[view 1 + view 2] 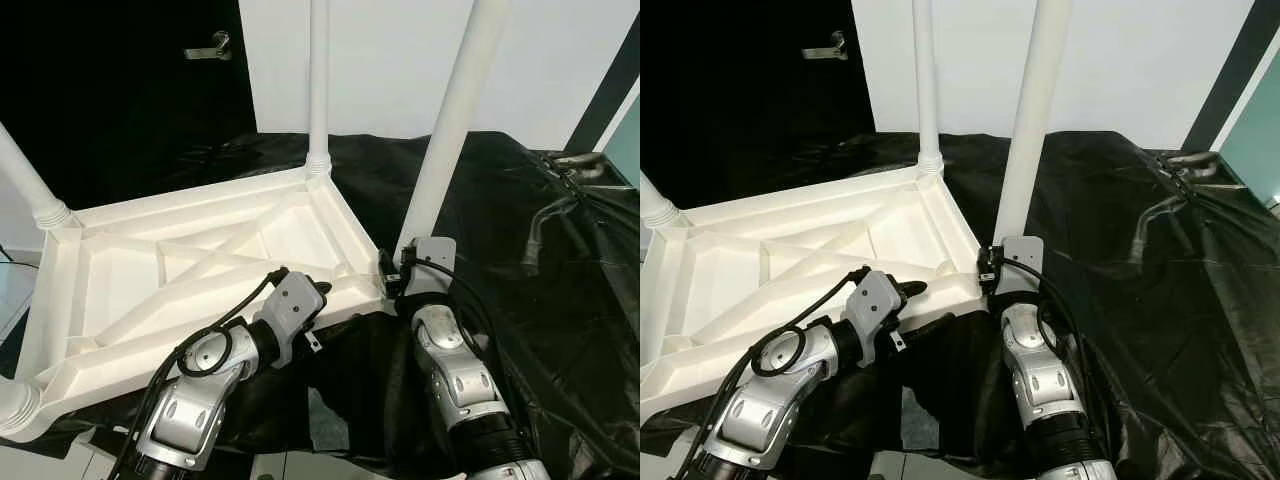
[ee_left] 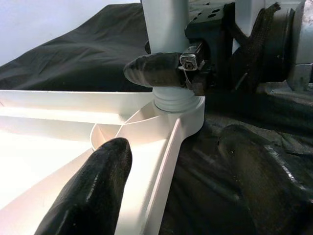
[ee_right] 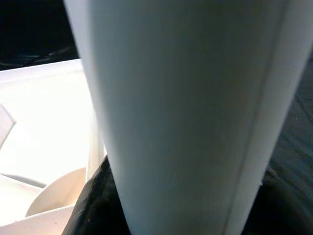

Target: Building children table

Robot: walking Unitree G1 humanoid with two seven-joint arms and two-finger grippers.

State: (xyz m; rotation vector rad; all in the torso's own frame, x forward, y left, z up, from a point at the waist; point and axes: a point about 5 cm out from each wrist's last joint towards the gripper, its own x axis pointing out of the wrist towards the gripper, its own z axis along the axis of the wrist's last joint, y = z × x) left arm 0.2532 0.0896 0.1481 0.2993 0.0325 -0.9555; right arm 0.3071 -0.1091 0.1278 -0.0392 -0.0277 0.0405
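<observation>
A white plastic children's table (image 1: 200, 250) lies upside down on a black cloth, its legs pointing up. My right gripper (image 1: 395, 275) is shut around the base of the near right leg (image 1: 450, 130), just above its corner socket; one black finger (image 2: 156, 68) wraps the leg. That same leg (image 3: 186, 112) looms close in the right wrist view. My left gripper (image 1: 925, 305) straddles the table's near rim beside that corner. One finger (image 2: 98, 186) lies inside the ribbed underside and the other (image 2: 254, 166) sits outside, below the rim. Two more legs (image 1: 318, 80) (image 1: 25, 185) stand at the far and left corners.
The black cloth (image 1: 560, 300) covers the whole work surface and falls in folds to the right. A dark door with a metal handle (image 1: 210, 47) stands behind on the left, next to a white wall. The table's near left corner socket (image 1: 15, 405) reaches the picture's edge.
</observation>
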